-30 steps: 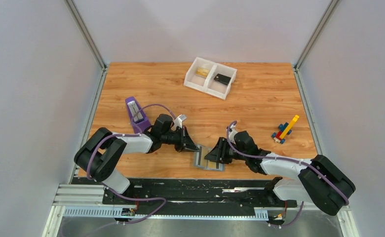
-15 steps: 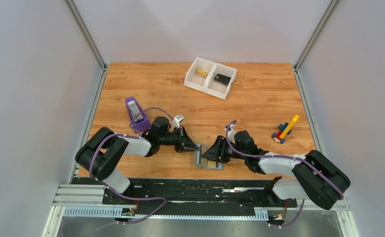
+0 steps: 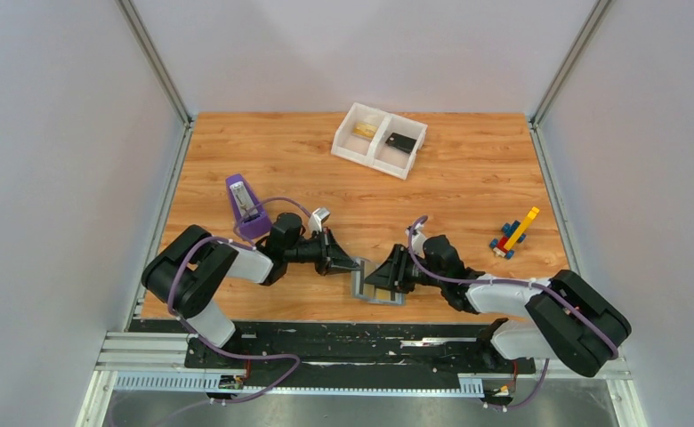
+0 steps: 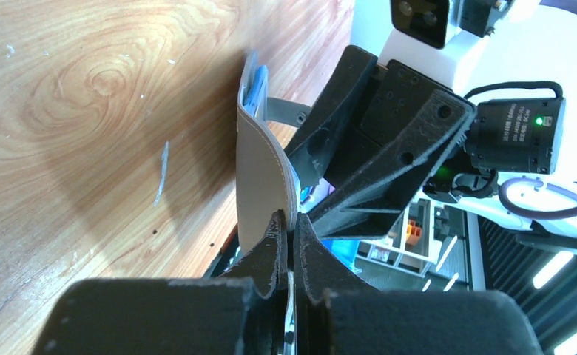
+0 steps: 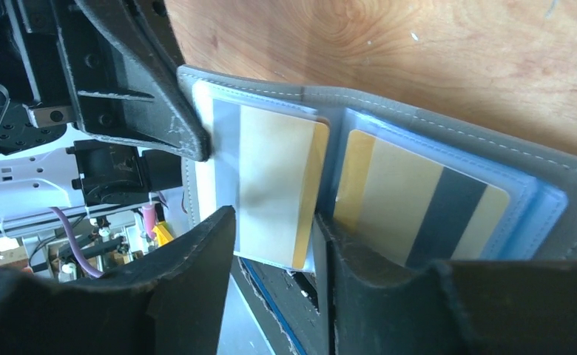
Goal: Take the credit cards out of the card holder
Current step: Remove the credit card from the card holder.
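Both arms are stretching low over the table [image 3: 468,196], wrists meeting near the front edge. L gripper [image 4: 289,222] is pinching tight on 1 card holder [image 5: 419,133] panel. R gripper [image 5: 274,222] jaws are standing apart, straddling 1 of 2 credit cards [image 5: 419,200] inside.

The wallet [image 3: 361,286] is held open in the air near the front edge of the surface [image 3: 468,187]. It is between the left end effector [image 3: 351,265], which pinches its left panel, and the right end effector [image 3: 381,274], which is over its right side. Two cards [image 5: 271,177] sit side by side in its sleeves. A tray [image 3: 361,153] stands at the back centre, a metronome [image 3: 244,205] at the left and blocks [image 3: 514,235] at the right.
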Available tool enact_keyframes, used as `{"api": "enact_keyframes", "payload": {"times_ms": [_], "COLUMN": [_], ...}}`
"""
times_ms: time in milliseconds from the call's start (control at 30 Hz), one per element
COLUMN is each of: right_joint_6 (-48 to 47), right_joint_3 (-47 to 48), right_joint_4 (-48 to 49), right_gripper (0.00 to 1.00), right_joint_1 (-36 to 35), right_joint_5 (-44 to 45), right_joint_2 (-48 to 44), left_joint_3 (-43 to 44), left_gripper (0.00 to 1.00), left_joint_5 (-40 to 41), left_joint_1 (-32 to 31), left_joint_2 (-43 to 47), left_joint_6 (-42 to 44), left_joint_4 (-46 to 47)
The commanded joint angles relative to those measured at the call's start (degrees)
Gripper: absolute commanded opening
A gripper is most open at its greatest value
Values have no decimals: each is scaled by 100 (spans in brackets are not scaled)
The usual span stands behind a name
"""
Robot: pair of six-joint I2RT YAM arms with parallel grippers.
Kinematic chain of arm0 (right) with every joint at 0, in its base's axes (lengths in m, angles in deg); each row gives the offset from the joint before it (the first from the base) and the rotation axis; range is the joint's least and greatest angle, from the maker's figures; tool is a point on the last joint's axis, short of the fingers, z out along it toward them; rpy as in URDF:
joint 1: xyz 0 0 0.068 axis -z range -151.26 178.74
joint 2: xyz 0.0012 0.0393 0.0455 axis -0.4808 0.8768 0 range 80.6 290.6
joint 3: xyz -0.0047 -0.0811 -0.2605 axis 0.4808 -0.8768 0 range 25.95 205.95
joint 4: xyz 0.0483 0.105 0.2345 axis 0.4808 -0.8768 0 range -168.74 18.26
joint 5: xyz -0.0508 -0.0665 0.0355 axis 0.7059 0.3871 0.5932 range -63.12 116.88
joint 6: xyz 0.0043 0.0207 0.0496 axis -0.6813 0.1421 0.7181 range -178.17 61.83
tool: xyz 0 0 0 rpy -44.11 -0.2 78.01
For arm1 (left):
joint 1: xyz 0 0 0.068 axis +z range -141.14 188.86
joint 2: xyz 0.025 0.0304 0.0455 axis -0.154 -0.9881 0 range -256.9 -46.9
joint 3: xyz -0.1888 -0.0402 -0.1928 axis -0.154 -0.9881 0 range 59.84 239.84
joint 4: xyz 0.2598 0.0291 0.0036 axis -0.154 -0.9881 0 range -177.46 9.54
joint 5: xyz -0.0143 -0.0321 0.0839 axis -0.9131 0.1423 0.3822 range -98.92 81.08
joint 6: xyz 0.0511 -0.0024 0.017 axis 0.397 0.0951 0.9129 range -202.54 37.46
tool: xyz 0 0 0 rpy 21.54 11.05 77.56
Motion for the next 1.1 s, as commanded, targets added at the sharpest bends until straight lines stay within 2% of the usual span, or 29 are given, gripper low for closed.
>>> {"api": "enact_keyframes", "payload": {"times_ms": [0, 267, 300, 500, 833, 1067], "right_joint_6": [21, -67, -82, -254, -410, -521], "right_joint_3": [-100, -284, -299, -382, -621, -619], "right_joint_4": [539, 545, 515, 151, -702, -1391], "right_gripper": [38, 2, 0, 0, 0, 0], "right_joint_1": [13, 13, 14, 26, 163, 237], "right_joint_5": [-76, -67, -66, -13, 246, 404], "right_joint_2": [44, -524, -619, -1163, -2247, -2548], "left_joint_3": [-33, -58, -65, -80, -11, 64], "left_gripper": [0, 0, 0, 0, 0, 0], "left_joint_5": [-242, -201, -202, -243, -106, -97], "left_joint_1": [46, 77, 77, 113, 139, 142], "left_joint_2": [-24, -160, -180, -273, 46, 118], "left_joint_6": [-196, -2, 10, 108, 581, 712], "left_joint_4": [686, 561, 568, 579, -186, -435]}}
